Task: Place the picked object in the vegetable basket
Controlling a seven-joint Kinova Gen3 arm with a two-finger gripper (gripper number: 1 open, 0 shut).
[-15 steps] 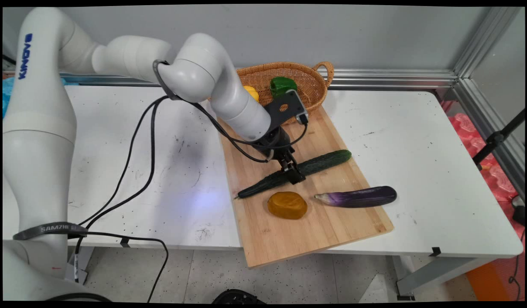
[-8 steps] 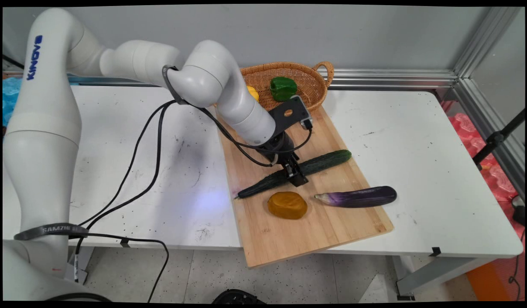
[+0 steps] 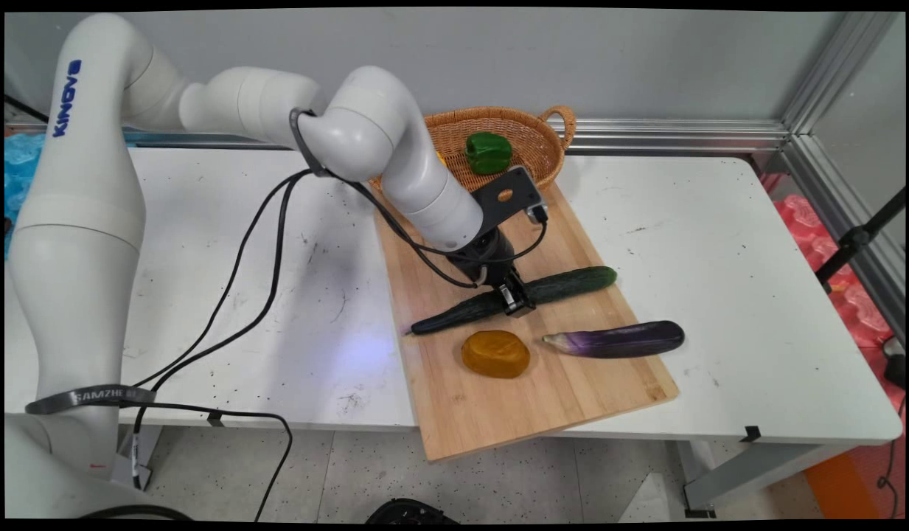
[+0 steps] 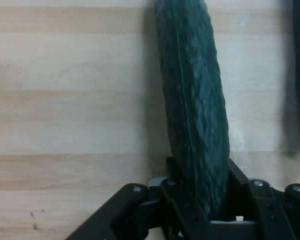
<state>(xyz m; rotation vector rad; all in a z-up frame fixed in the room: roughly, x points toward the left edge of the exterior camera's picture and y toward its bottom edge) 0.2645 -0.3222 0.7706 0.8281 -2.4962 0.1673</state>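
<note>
We see the tool (image 3: 514,299) clamped on the cucumber (image 3: 572,284) near its middle, one black finger pressed to each side of the dark green, bumpy skin; in the hand view the cucumber (image 4: 195,110) rises straight up out of the tool (image 4: 200,200) between its fingers (image 4: 175,205). The cucumber lies lengthwise across the wooden cutting board (image 3: 498,413), its thin end reaching out on one side of the tool toward the board's edge and its thicker end reaching out on the other; we cannot tell whether it rests on the wood or hangs just above it. Just in front of the tool, nearer the camera, an amber, rounded lump (image 3: 495,353) sits on the board, and beside that a purple eggplant (image 3: 616,339) lies partly on the board with its fat end over the white bench (image 3: 719,243). Behind the tool, at the board's far end, a wicker basket (image 3: 550,140) stands at least partly on the board with a green pepper (image 3: 488,152) in it.
</note>
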